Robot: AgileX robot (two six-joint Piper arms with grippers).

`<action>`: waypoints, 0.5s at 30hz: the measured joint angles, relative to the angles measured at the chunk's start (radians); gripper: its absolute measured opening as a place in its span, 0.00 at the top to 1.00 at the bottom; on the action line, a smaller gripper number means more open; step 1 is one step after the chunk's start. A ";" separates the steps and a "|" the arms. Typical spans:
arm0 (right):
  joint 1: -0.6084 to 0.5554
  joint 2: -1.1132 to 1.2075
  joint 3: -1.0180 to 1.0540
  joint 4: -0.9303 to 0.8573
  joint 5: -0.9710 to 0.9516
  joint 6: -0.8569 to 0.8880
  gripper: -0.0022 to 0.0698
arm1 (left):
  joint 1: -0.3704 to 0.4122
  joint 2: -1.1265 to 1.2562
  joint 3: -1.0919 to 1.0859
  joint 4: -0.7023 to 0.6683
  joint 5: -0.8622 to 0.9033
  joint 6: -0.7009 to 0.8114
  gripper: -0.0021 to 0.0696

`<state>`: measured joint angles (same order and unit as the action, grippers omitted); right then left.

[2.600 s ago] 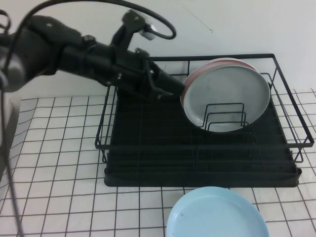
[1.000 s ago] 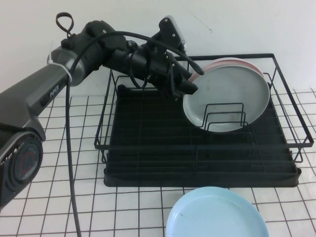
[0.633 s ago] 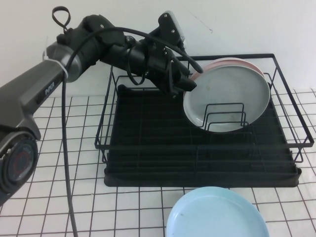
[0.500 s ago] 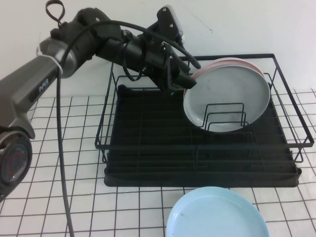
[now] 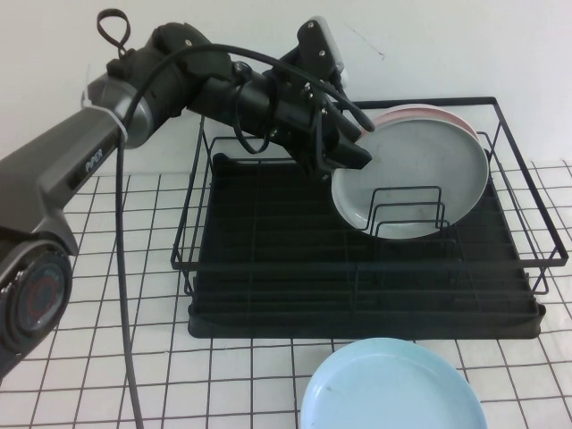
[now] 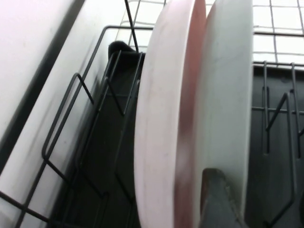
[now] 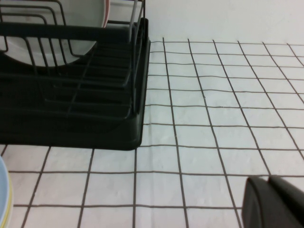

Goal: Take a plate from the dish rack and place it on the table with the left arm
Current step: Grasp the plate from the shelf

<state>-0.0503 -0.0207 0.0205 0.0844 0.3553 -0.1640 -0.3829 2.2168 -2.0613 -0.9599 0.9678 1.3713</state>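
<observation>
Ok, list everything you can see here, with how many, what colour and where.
grey plate: one, pale grey, upright in the rack's right rear, front of the pair
pink plate: one, pale pink, upright directly behind the grey plate
blue plate: one, light blue, flat on the table in front of the rack
rack: one, black wire with tray base, centre of table
table: one, white with black grid
left gripper: black, at the grey plate's upper left rim
right gripper: black, low over the table right of the rack
</observation>
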 joint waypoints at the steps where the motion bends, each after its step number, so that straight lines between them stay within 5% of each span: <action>1: 0.000 0.000 0.000 0.000 0.000 0.000 0.97 | -0.002 0.005 0.000 0.000 -0.005 0.005 0.51; 15: 0.000 0.000 0.000 0.000 0.000 0.000 0.97 | -0.002 0.051 0.000 -0.039 -0.055 0.032 0.51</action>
<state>-0.0503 -0.0207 0.0205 0.0844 0.3553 -0.1640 -0.3847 2.2675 -2.0613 -0.9986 0.9132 1.4032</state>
